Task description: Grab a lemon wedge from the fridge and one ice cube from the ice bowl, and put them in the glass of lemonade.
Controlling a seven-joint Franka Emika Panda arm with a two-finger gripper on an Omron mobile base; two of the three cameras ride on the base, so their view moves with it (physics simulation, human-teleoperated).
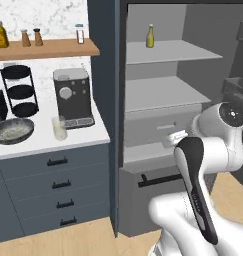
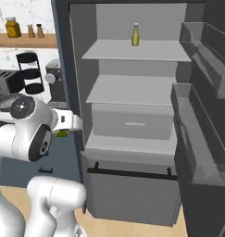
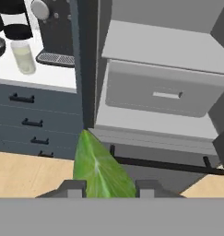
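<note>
The gripper (image 3: pixel 106 186) is closed on the wedge (image 3: pixel 100 168), which stands up green between the two fingertips (image 3: pixel 74 188) in the hand view; in the right base view the same wedge (image 2: pixel 62 134) shows as a small green spot under the white hand, just left of the fridge's (image 2: pixel 132 152) open front; the hand is outside the fridge, level with its drawer (image 2: pixel 132 122), and points toward it and the counter edge.

The fridge stands open; its door (image 2: pixel 202 139) swings out to the right with two bins; pale shelves inside; a yellow bottle (image 2: pixel 135 35) stands alone on the top shelf.

On the white counter (image 1: pixel 88 132) left of the fridge, the glass (image 1: pixel 59 128) stands just in front of the coffee machine (image 1: pixel 72 97), at its left corner; the bowl (image 1: pixel 13 130) sits further left, apart from the glass, with the black rack (image 1: pixel 20 90) behind it; in the hand view the glass (image 3: pixel 24 56) is at upper left, well apart from the wedge.
</note>
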